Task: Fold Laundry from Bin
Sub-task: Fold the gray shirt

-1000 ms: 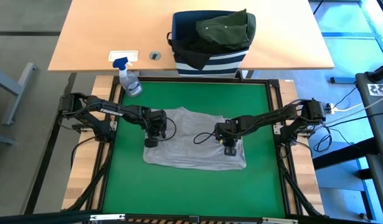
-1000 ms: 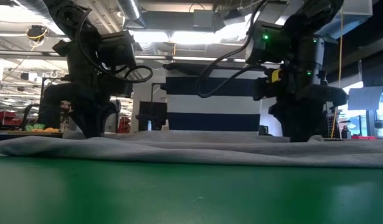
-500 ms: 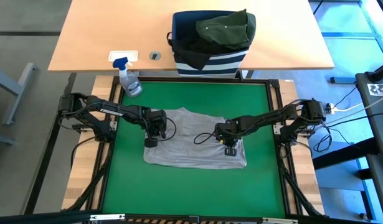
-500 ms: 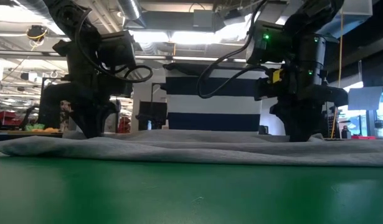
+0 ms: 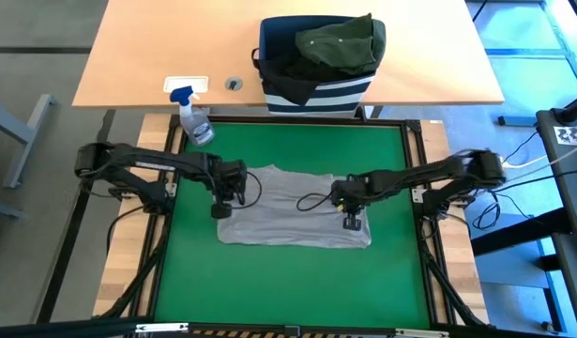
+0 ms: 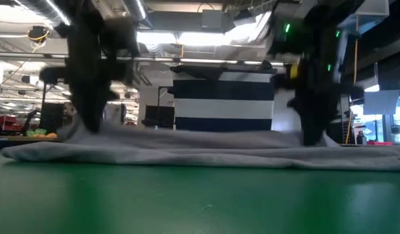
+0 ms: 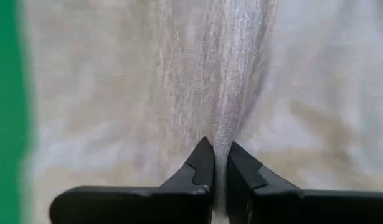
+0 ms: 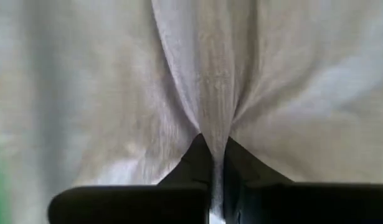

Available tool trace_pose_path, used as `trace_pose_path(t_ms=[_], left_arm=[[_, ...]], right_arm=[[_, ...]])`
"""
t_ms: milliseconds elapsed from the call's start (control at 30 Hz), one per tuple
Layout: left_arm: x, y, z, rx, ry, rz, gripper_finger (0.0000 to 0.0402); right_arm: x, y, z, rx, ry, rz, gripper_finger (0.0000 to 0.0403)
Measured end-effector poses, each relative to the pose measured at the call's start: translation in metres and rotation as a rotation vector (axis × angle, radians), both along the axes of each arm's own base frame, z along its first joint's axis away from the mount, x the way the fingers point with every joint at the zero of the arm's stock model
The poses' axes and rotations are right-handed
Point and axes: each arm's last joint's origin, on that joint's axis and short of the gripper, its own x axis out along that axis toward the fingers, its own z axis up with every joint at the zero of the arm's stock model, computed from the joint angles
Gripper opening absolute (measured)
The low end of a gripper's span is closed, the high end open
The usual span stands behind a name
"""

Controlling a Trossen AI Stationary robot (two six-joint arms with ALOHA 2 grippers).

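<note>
I have the light grey garment (image 5: 293, 207) spread on the green mat (image 5: 297, 282), centre of the table. My left gripper (image 5: 221, 210) pinches a ridge of it at nine o'clock, my right gripper (image 5: 352, 222) pinches another at three o'clock; both wrist views show cloth clamped between closed fingers. The bin (image 5: 316, 89) sits at twelve o'clock with the dark olive green garment (image 5: 340, 42) heaped on top. I judge I'm starting the first fold. Next, I should lift both pinches evenly together and carry them across.
</note>
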Motion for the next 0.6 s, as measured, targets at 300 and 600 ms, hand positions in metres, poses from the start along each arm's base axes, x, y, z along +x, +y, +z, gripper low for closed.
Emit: trace_pose_path(t_ms=[300, 600], left_arm=[[-0.009, -0.001, 0.07, 0.02, -0.114, -0.022, 0.0009], [-0.012, 0.007, 0.109, 0.118, -0.181, 0.022, 0.0011]], right_arm=[[-0.03, -0.001, 0.057, -0.019, -0.207, -0.01, 0.0004], [-0.06, -0.006, 0.088, -0.121, -0.313, -0.063, 0.0004]])
